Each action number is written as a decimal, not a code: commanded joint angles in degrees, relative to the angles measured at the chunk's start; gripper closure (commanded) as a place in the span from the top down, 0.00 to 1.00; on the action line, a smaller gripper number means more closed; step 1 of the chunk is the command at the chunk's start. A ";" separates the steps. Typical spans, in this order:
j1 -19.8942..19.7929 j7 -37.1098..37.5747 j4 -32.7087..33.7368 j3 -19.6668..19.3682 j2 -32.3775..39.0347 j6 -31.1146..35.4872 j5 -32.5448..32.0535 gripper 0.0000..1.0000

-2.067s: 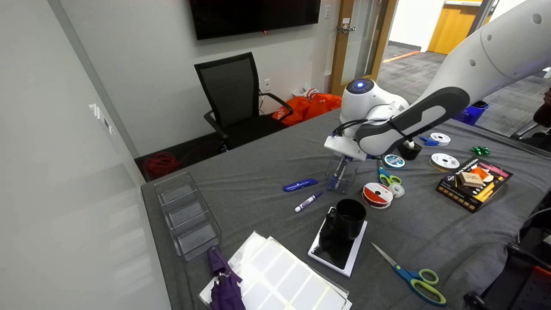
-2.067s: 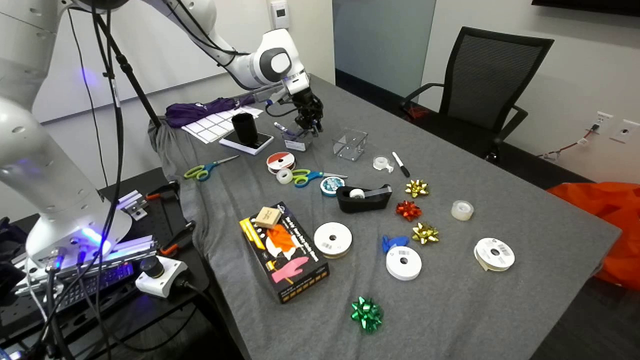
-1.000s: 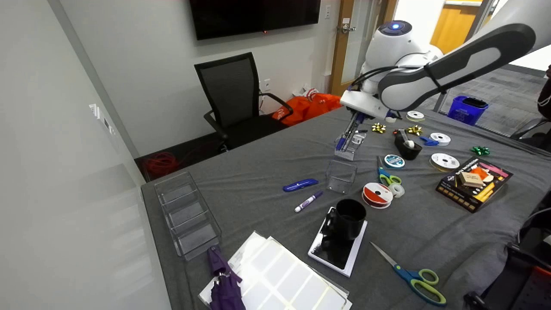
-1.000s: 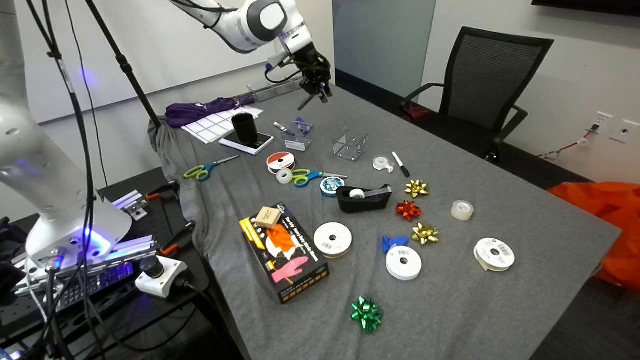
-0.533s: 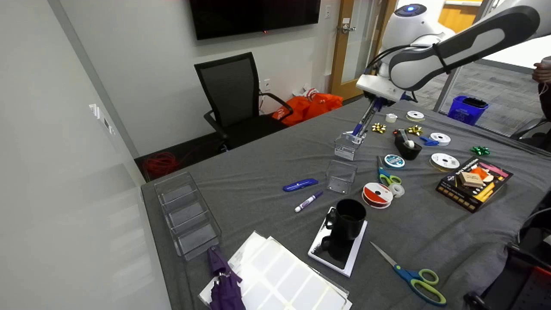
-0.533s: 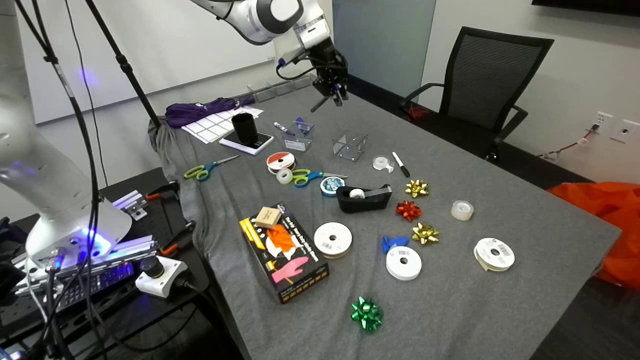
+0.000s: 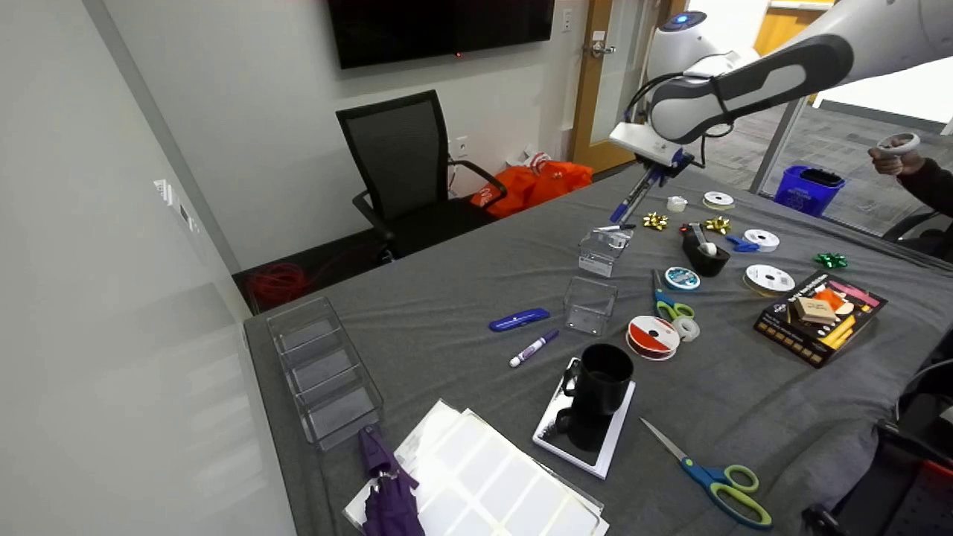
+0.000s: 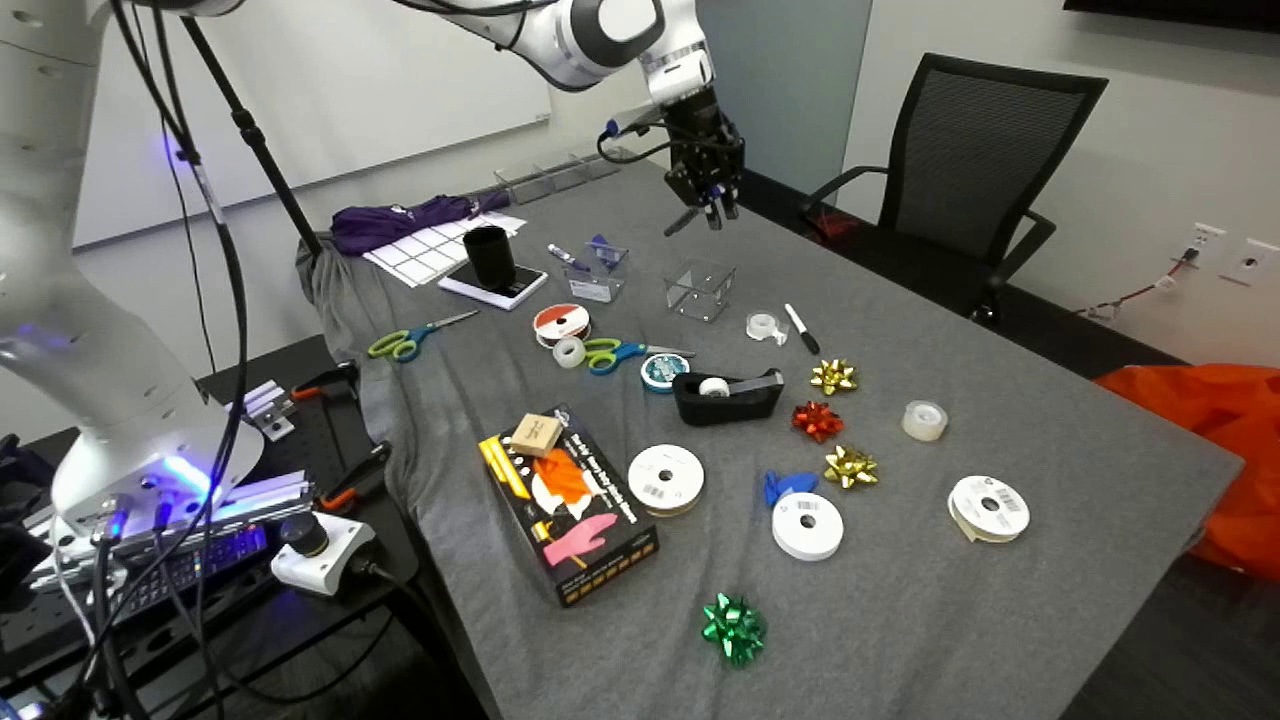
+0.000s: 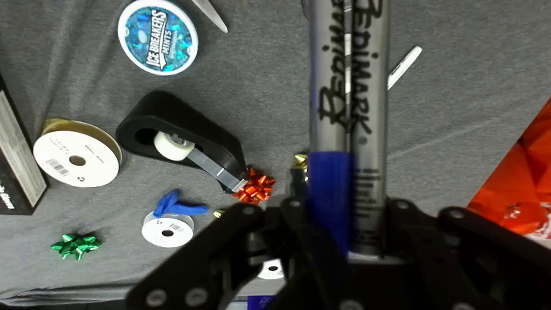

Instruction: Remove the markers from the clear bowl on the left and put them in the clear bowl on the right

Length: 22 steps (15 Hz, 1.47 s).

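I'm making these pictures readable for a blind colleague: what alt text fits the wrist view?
Two gray markers, one with a blue section and one reading REDIMARK, are held side by side in the black gripper. Beyond them on gray cloth lie a black tape dispenser, a mint tin, ribbon spools and shiny bows.

Two wide exterior views slant down across the gray-draped table [image 8: 950, 620]; the wrist view sits close.
In an exterior view the camera looks over gridded white sheets [image 7: 484, 465] toward the wall-mounted television [image 7: 443, 30] and glass-paned door [image 7: 624, 78]; in an exterior view it looks over the green gift bow [image 8: 735, 628] toward the whiteboard [image 8: 340, 110], the robot's base [image 8: 150, 450] at the left edge. Both exterior views share the black mug [image 7: 604, 383] and mesh-backed office chair [image 7: 406, 160]. The wrist view looks down past Redimark markers [image 9: 330, 133] (so near they run off the top edge); the Ice Breakers mints tin [image 9: 159, 38] appears in all three.
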 commanded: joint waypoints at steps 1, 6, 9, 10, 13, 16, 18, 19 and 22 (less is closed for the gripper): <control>1.05 7.01 13.15 -1.17 11.18 -5.61 -0.76 0.08; 2.23 14.82 23.30 -2.26 20.75 -9.67 -2.56 0.08; 2.33 17.10 28.38 -2.58 24.63 -12.60 -3.41 0.08; 2.27 17.42 29.56 -2.55 25.38 -13.57 -3.54 0.57; 2.02 17.39 31.95 -2.33 26.63 -15.33 -3.73 0.70; 2.01 16.36 31.63 -1.91 25.83 -14.59 -3.84 0.92; 2.04 15.33 30.08 -1.36 24.30 -13.00 -3.74 1.00; 2.24 14.73 28.99 -1.35 23.43 -11.88 -3.37 1.00; 2.09 12.03 25.38 -0.02 20.40 -6.19 -2.91 1.00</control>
